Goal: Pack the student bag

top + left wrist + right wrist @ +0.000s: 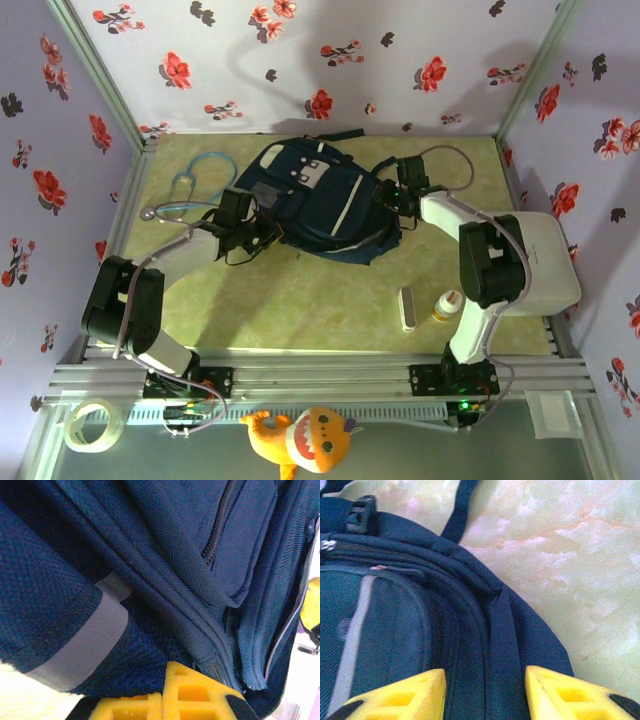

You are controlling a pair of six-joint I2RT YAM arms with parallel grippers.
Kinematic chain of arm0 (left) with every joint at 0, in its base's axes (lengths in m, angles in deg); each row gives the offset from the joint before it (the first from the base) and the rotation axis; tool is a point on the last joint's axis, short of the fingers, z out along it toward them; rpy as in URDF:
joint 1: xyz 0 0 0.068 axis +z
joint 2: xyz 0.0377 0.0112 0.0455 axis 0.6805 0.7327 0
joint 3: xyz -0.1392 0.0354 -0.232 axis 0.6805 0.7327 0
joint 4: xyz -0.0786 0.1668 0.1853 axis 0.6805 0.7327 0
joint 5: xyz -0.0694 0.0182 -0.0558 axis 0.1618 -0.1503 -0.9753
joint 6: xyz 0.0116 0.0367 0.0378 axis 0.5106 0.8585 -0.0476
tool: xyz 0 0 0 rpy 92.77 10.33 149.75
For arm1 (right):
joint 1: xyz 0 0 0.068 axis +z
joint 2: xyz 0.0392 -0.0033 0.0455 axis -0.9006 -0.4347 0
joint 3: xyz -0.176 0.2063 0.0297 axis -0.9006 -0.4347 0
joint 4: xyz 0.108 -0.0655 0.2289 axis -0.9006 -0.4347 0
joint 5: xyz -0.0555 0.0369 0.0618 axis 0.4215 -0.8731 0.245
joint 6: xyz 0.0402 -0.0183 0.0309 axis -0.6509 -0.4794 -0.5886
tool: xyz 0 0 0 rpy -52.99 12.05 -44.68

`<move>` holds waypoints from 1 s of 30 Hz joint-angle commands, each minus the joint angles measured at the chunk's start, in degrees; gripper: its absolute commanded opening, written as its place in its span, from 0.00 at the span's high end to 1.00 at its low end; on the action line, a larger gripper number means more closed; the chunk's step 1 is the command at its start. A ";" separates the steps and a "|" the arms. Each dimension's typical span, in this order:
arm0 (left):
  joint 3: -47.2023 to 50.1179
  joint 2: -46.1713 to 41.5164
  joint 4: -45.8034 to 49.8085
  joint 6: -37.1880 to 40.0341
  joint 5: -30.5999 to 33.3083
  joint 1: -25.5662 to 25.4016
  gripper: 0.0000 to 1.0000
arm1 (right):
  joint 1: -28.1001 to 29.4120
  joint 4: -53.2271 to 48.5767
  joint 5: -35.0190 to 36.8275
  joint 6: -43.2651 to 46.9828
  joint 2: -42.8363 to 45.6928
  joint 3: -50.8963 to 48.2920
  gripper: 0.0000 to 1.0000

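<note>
The student bag, dark navy with white trims, lies flat at the middle of the green mat. At its left edge, my left gripper has its yellow fingers pressed together, with a fold of navy mesh fabric bearing a grey stripe caught against them. My right gripper is at the bag's right edge. In the right wrist view this gripper stands open, its fingers straddling the bag's seamed rim and a strap without closing on them.
A blue stethoscope lies left of the bag. A white rounded case and a small yellow bottle sit at the near right, beside a white box. A tape roll and a plush toy lie below the rail.
</note>
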 commanded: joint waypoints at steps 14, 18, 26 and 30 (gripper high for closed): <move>-5.01 -0.67 -7.30 -9.11 2.21 -4.95 1.00 | 19.05 -14.78 10.41 0.98 24.38 -9.76 0.54; -6.57 -0.04 -6.79 -8.31 1.99 -5.09 1.00 | 29.37 -10.86 13.85 -1.29 22.91 -11.26 0.56; -9.61 0.51 -4.75 -6.98 1.15 -5.08 1.00 | 37.61 -6.97 14.17 -3.99 14.09 -7.61 0.62; -10.06 0.17 -4.59 -7.11 1.16 -5.22 1.00 | 37.67 -4.40 14.84 -4.31 11.66 -6.85 0.64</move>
